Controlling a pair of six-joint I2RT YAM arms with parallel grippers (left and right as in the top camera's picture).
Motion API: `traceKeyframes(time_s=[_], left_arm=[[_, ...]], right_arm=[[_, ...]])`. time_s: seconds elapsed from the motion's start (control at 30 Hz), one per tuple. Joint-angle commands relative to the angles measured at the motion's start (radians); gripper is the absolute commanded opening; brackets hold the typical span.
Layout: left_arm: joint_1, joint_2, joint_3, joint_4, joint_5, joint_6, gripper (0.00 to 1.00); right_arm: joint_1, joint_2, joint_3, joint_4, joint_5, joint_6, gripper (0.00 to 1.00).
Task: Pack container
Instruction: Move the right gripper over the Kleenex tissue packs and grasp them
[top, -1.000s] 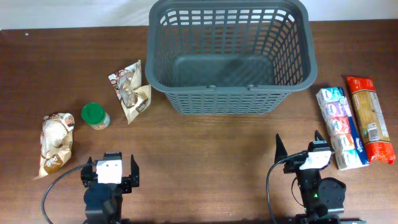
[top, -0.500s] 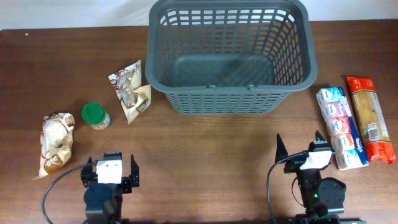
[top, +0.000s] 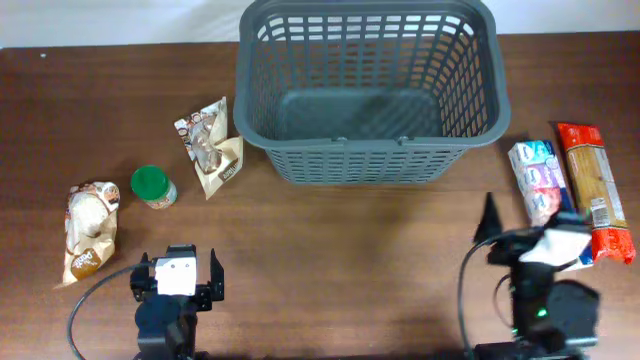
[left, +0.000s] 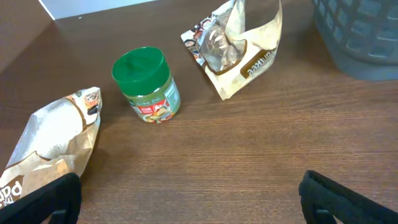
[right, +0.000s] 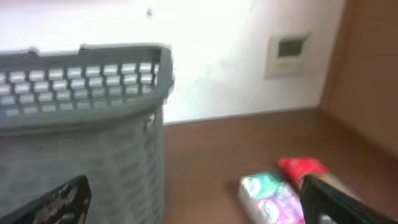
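1. Jaws of the left gripper (top: 177, 263) are seen spread wide with nothing held. Only bare table (top: 350, 230) lies between them, so no grasp has been begun on that side.
2. The right gripper (top: 530, 225) is likewise wide apart and empty. It is moving high above the near end of the tissue pack (top: 535, 175), which suggests that this pack is being lined up as the first pick (the wrist view is blurred, but there is no contact yet).
3. On the outer side of the tissue pack, the red pasta packet (top: 595, 190) is laid alongside it. Both are kept on the right arm's side of the table.
4. Ahead of the left gripper, a green-lidded jar (left: 144, 84) stands upright between a brown paper bag (left: 53, 140) and a windowed snack pouch (left: 239, 46). All three are well apart from the fingers.
5. The container (top: 370, 160) is set at the far middle of the table, between the two groups, so that goods can be dropped into it by either arm. Nothing is seen inside it, and packing is judged not yet started.
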Motion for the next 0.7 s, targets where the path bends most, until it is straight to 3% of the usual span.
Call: traceKeyframes(time_s=[0.0, 0.2, 0.37, 0.5, 0.67], left_arm=[[-0.003, -0.009, -0.010, 0.001, 0.010, 0.016, 0.99], [-0.003, -0.009, -0.010, 0.001, 0.011, 0.016, 0.99], [-0.003, -0.009, -0.010, 0.001, 0.011, 0.016, 0.99], [-0.003, -0.009, -0.010, 0.001, 0.011, 0.016, 0.99], [-0.003, -0.009, -0.010, 0.001, 0.010, 0.016, 0.99]], right_arm=[[-0.006, 0.168, 0.228, -0.105, 0.105, 0.003, 0.99], [-0.031, 0.499, 0.742, -0.521, 0.136, -0.150, 0.99], [-0.158, 0.744, 1.117, -0.857, 0.087, -0.254, 0.99], [-0.277, 0.861, 1.247, -0.964, -0.029, -0.351, 0.99], [-0.496, 1.021, 1.289, -1.032, -0.344, -0.449, 0.99]])
